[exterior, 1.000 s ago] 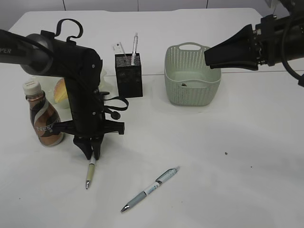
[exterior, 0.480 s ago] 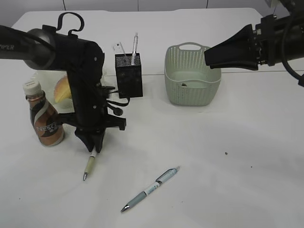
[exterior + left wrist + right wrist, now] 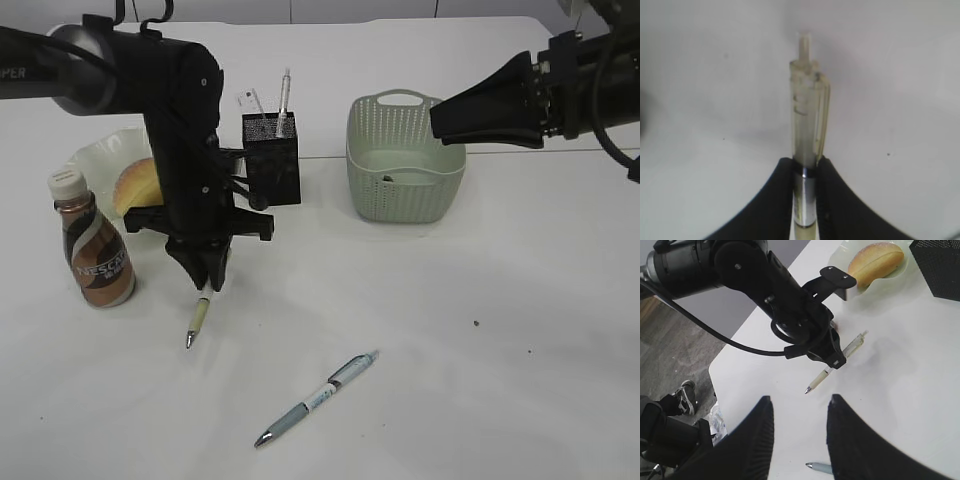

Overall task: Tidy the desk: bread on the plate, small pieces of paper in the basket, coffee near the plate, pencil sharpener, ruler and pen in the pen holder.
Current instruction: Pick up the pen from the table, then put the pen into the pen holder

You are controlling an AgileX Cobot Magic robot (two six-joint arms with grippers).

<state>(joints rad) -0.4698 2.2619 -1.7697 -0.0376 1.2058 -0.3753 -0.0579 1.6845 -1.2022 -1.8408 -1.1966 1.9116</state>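
Observation:
My left gripper (image 3: 204, 284) is shut around the middle of a pale yellowish pen (image 3: 197, 322), which hangs tip down over the desk (image 3: 450, 330). The left wrist view shows that pen (image 3: 807, 117) pinched between the black fingers. A second, grey-blue pen (image 3: 315, 400) lies on the desk in front. The black pen holder (image 3: 272, 158) holds another pen and the clear ruler (image 3: 250, 103). The bread (image 3: 134, 186) lies on the green plate (image 3: 95, 158), and the coffee (image 3: 93, 250) stands beside it. My right gripper (image 3: 800, 402) hangs open above the basket (image 3: 405, 160). Pencil sharpener and paper pieces are out of view.
The left arm's black body stands between the plate and the pen holder, close to both. A seam line crosses the desk behind the basket. A small dark speck (image 3: 476, 323) lies on the desk at the right.
The left arm has risen and shifted slightly right toward the pen holder, carrying the yellowish pen with it. The right arm and the grey-blue pen have not moved.

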